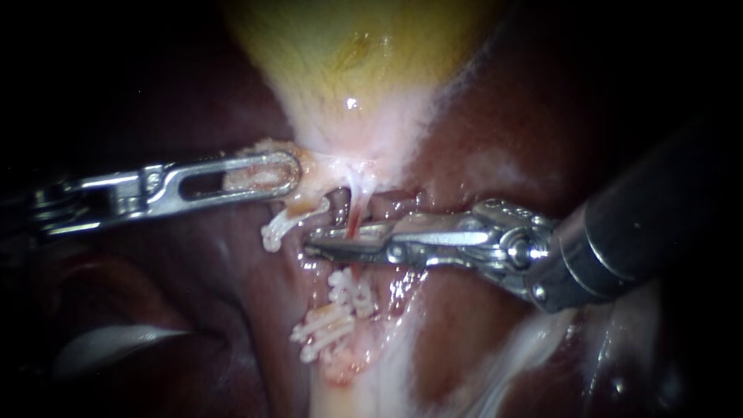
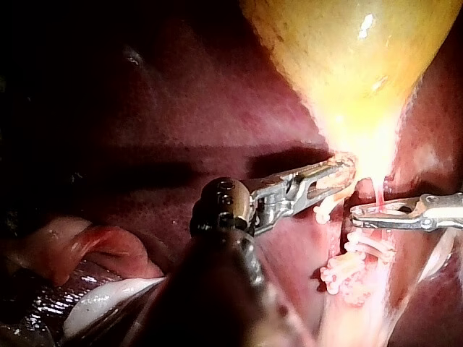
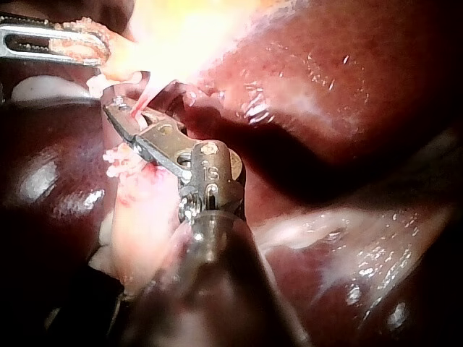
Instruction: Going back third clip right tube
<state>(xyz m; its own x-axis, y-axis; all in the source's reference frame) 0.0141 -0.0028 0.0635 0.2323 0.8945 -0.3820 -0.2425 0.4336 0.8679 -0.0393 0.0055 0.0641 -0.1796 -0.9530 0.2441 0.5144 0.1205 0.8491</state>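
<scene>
The thin red tube (image 1: 355, 215) runs from the pale neck under the gallbladder (image 1: 348, 46) toward you, near the middle. It crosses straight through the jaws of your right instrument (image 1: 316, 241). Those jaws lie across it from the right, with their tips just past it on the left. They are only narrowly parted: a slim dark gap shows between them, the tube sits in that gap, and they are not clamped on it. The right wrist view shows the same thing, with the tube passing between the two tips.

Just left of the tube, one white clip (image 1: 280, 227) sits on a short pale stump. On the near side of your right jaws, a cluster of white clips (image 1: 338, 308) lies on the pale strand, close under the jaws but apart from them.

Farther left, the jaws of your left instrument (image 1: 285, 174) are closed on pale tissue (image 1: 255, 178) at the left edge of the neck. That tissue shows through the slot in the jaw. Dark red liver (image 1: 495, 116) lies on both sides.
</scene>
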